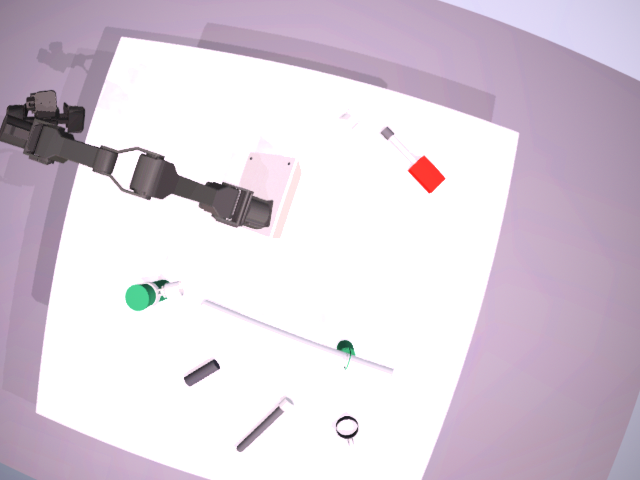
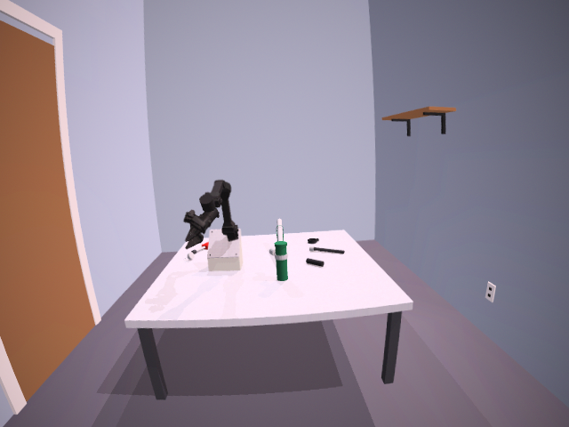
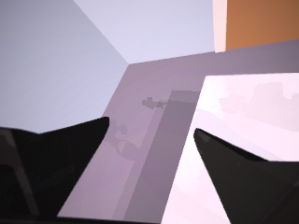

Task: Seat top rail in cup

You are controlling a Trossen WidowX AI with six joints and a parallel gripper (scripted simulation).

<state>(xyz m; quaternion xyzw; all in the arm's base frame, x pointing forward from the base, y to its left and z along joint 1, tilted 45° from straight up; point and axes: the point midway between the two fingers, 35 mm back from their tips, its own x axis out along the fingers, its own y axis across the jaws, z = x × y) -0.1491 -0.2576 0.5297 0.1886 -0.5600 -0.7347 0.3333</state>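
The big green post (image 1: 138,297) (image 2: 282,270) stands upright. Its pale brace band (image 2: 281,256) sits a little below the cap. The white rail-end cup (image 1: 173,288) hangs from the band, facing the rail. The long pale rail (image 1: 273,329) passes through the green loop cap (image 1: 350,356) on the small post. In the top view, its near end shows apart from the cup, with a gap between. My gripper (image 3: 152,126) is open and empty, far from the rail, by the table's near-left edge in the exterior view. In the top view its fingers are hard to make out.
My arm stands on a pale box (image 1: 268,175) (image 2: 225,262). A red-ended tool (image 1: 426,174) lies beyond it. A black sleeve (image 1: 202,373) (image 2: 315,262), a black rod with a pale head (image 1: 261,428) (image 2: 328,250) and a black ring clamp (image 1: 346,416) (image 2: 313,240) lie beside the rail.
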